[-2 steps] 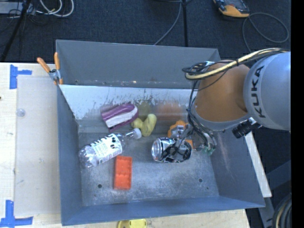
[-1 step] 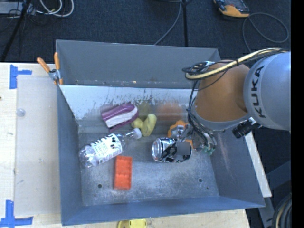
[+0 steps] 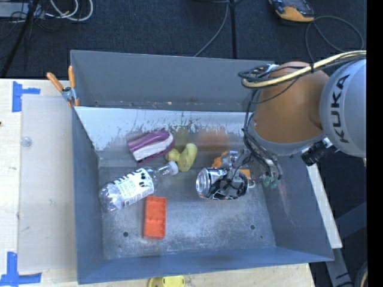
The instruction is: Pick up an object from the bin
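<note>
in the camera view the bin (image 3: 87,178) holds one crushed silver can (image 3: 209,183), one clear bottle (image 3: 128,188), one orange block (image 3: 155,216), one purple packet (image 3: 149,144) and seemingly two yellow-green lumps (image 3: 188,154). the can lies at 3 o'clock from the floor's centre, long axis 9-to-3, a round end toward 9. the gripper (image 3: 234,185) sits at the can's 3 o'clock end; i cannot tell how far it is open.

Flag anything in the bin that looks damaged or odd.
The silver can right of centre looks dented and crumpled. The clear bottle to its left lies on its side. Nothing looks spilled.
</note>
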